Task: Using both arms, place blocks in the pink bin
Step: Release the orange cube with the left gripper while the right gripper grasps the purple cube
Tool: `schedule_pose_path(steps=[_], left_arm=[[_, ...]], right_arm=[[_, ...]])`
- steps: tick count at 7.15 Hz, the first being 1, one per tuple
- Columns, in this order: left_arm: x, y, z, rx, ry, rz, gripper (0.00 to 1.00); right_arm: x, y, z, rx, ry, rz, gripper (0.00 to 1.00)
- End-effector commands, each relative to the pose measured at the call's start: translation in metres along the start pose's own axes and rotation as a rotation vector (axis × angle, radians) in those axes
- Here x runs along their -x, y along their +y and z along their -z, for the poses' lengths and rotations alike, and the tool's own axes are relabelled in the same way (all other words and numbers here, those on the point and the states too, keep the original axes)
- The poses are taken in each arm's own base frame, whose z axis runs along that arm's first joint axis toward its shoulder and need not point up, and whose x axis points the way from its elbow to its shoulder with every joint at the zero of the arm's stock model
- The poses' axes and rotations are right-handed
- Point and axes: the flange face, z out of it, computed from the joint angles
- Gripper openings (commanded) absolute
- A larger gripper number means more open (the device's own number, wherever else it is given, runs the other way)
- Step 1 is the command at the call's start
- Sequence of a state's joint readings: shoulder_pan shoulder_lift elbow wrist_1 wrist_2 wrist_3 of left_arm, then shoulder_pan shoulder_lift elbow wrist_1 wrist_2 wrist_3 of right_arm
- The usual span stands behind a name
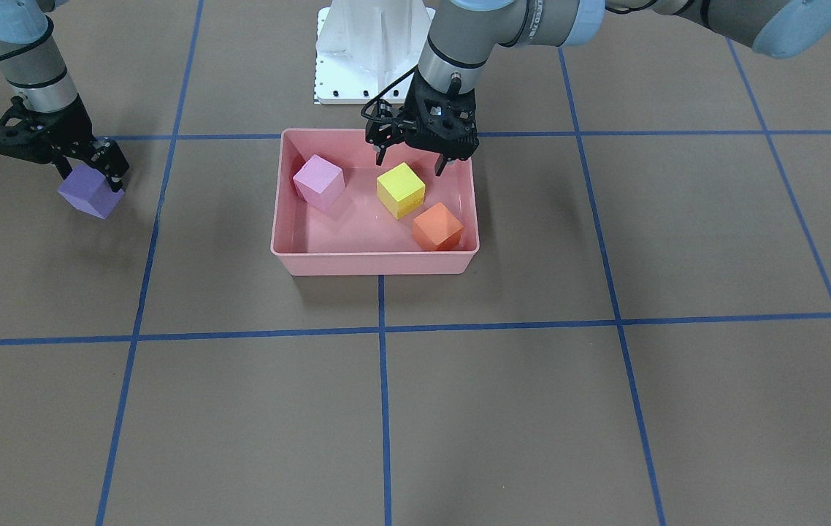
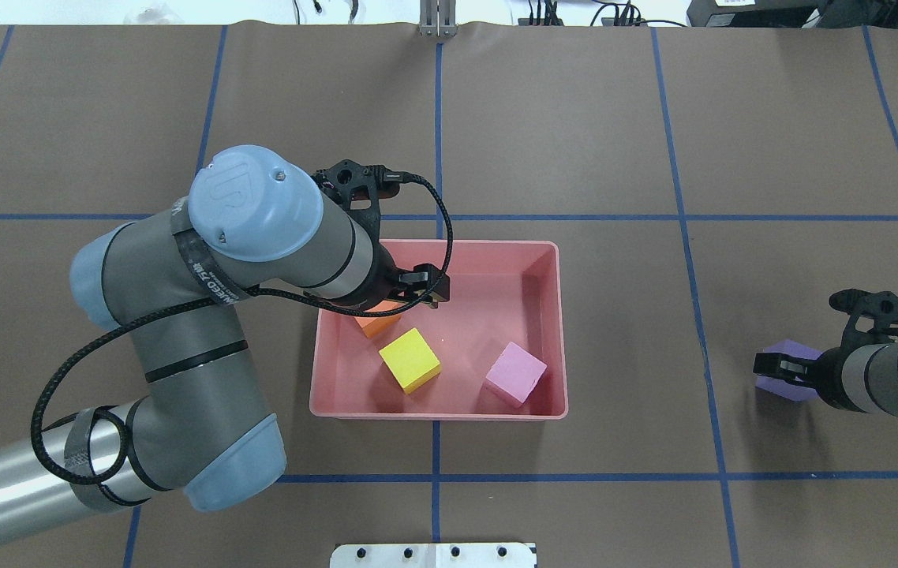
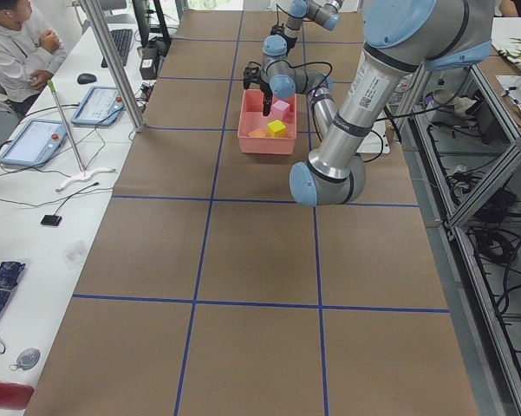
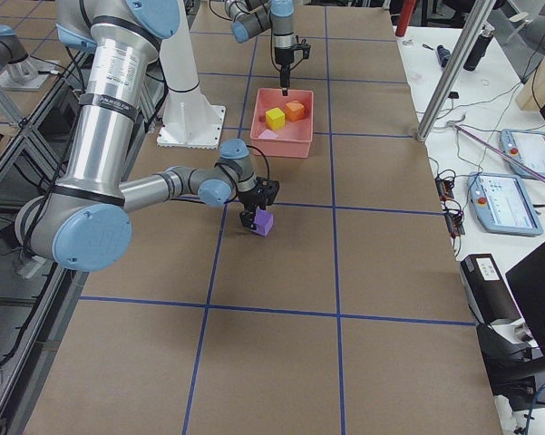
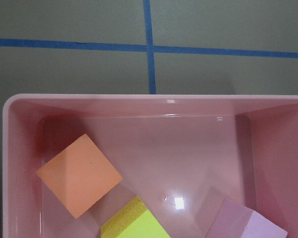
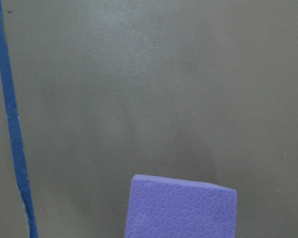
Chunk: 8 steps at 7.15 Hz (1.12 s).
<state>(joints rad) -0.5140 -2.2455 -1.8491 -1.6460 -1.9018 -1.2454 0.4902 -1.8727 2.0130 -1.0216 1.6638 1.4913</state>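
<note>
The pink bin (image 1: 375, 252) (image 2: 437, 412) stands mid-table and holds three blocks: light pink (image 1: 319, 183) (image 2: 515, 374), yellow (image 1: 401, 190) (image 2: 409, 360) and orange (image 1: 437, 226) (image 2: 376, 324). My left gripper (image 1: 410, 159) (image 2: 421, 285) hangs open and empty over the bin's robot-side half, above the yellow block. The left wrist view looks down on the bin wall (image 5: 139, 101) and the orange block (image 5: 79, 173). My right gripper (image 1: 90, 172) (image 2: 780, 369) is open around the purple block (image 1: 90, 193) (image 2: 772, 385) (image 6: 181, 208), well off to the bin's side, low at the table.
The white pedestal base (image 1: 372, 51) (image 2: 433, 554) stands just behind the bin. Blue tape lines grid the brown table. An operator (image 3: 13, 43) sits at a side desk with tablets beyond the table's edge.
</note>
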Motion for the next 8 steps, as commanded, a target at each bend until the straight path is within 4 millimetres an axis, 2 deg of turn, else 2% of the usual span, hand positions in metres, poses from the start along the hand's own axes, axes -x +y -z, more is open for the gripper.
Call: schedule_pose_path(steps=[1,2,3,5,6,8], left_arm=[[0.001,0.0,0.0,-0.007,-0.003,-0.004,1.0],[0.002,-0.006,0.01,-0.019,0.007,-0.029,1.0],[0.023,-0.002,0.019,-0.022,0.0,-0.099,1.0],[0.109,-0.014,0.051,-0.004,-0.037,-0.232,1.0],[0.151,-0.031,0.069,0.032,-0.035,-0.259,1.0],[0.246,-0.04,0.093,0.047,-0.109,-0.455,1.0]], right_arm=[[0.001,0.0,-0.002,-0.002,0.001,0.002,0.03],[0.005,-0.001,0.003,-0.003,-0.011,0.001,0.0],[0.008,-0.009,0.009,-0.007,-0.027,-0.015,0.0],[0.042,-0.035,0.032,0.013,-0.11,-0.043,0.0],[0.066,-0.042,0.049,0.028,-0.172,-0.045,0.0],[0.133,-0.06,0.091,0.045,-0.316,-0.035,0.0]])
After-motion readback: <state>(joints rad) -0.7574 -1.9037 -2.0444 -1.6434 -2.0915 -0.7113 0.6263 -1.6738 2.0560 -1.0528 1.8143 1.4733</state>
